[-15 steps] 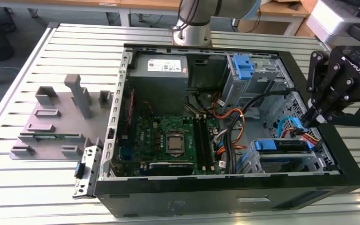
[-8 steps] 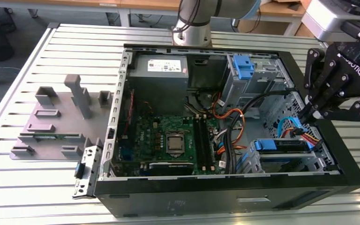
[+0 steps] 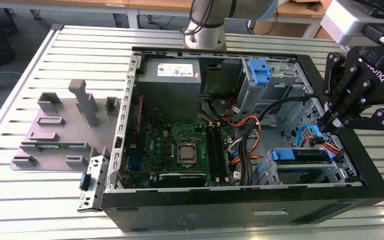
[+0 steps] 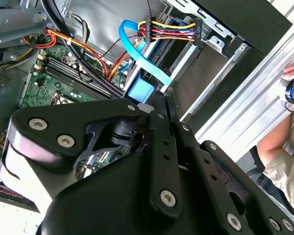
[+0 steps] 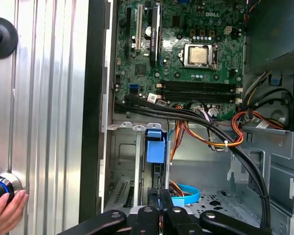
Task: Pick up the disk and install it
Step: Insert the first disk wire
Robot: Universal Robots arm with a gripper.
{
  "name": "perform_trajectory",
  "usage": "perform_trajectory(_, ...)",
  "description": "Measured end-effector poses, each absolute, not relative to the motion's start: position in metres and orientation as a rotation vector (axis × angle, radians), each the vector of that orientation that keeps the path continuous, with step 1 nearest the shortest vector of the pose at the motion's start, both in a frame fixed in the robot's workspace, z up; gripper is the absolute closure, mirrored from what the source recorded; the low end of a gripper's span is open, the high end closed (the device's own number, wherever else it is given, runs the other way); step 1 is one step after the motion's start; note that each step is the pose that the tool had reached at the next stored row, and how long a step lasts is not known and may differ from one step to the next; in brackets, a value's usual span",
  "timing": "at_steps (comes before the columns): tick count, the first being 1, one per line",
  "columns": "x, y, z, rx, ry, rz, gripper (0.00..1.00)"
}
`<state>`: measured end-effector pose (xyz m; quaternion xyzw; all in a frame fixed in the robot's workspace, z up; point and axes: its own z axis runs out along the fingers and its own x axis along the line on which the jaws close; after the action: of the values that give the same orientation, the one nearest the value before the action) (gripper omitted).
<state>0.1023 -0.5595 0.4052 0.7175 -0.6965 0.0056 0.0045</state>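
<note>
Your black metal claw (image 3: 330,121) hangs over the open case's exterior-view-right edge, fingers closed on something thin; just beside it, the disk, a silver-metal drive in a blue plastic carrier (image 3: 300,156), sits in the lower bay of the black steel computer case (image 3: 245,212); a green motherboard (image 3: 178,147) lies flat inside; the case rests on a ribbed aluminium table (image 3: 45,200); a person's hand (image 5: 5,213) shows at the table's edge.

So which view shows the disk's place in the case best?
The exterior view: the disk sits in the lower bay of the open case, just below the gripper. Both wrist views catch little more than its blue carrier tab.
</note>
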Motion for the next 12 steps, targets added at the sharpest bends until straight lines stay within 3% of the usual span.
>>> perform_trajectory(12, 0.1023, -0.5595, 0.4032, 2.248, -2.182, 0.018, 0.84)
